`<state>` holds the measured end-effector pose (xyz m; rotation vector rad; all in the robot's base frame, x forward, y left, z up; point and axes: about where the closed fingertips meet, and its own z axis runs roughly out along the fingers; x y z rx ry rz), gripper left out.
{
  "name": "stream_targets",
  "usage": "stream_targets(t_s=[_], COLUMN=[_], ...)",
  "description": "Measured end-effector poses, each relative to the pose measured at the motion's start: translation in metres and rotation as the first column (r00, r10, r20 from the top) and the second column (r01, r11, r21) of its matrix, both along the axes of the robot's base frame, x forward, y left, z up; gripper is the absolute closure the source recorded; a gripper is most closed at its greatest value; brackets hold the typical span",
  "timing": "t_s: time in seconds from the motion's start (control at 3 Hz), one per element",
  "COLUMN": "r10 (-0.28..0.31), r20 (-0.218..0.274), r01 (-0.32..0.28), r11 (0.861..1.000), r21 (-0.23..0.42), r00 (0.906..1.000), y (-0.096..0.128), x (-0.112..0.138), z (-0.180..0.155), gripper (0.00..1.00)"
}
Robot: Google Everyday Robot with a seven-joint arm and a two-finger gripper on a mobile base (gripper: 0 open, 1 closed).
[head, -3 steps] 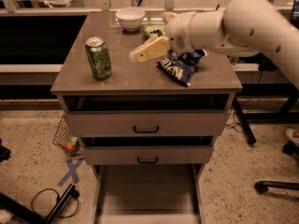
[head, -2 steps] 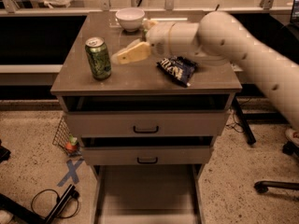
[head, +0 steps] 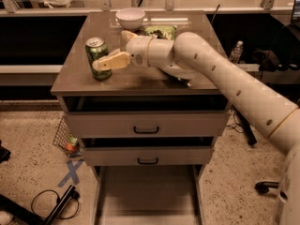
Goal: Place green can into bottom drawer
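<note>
The green can (head: 97, 57) stands upright on the left part of the cabinet top (head: 140, 78). My gripper (head: 110, 50) has come in from the right and is open. Its near finger (head: 111, 61) lies against the can's right front side; the other finger (head: 125, 34) shows behind, further right. The can is not lifted. The bottom drawer (head: 105, 193) is pulled out toward the camera at floor level, and its flat floor is bare.
A white bowl (head: 130, 18) and a green snack bag (head: 160, 31) sit at the back of the top. Two drawers with black handles (head: 146, 130) are above the bottom one. A wire basket (head: 62, 136), cable (head: 51, 203) and blue tape cross (head: 71, 172) are on the floor left.
My arm has swept left across the cabinet top, and the gripper has gone from beside the snack bag to right at the can. The can has not moved.
</note>
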<state>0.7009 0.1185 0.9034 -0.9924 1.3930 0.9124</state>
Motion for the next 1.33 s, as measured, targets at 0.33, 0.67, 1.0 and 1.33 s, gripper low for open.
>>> stream_targets(t_s=[0.33,0.67,1.0,1.33], r10=[0.068,0.106,0.109,0.113], r20=[0.011,0.04,0.039,0.039], r01=[-0.069,-0.107,-0.111,-0.115], r11=[0.997,0.993,0.993,0.992], r21=[0.037,0.043,0.043,0.043], r00=[0.9976,0.9936,0.9933,0.9928], y=[0.033,0.055,0.057,0.06], x=[-0.011,-0.025,-0.026,-0.027], z=[0.0,0.01,0.01,0.01], gripper=[0.18,0.42,0.65,0.87])
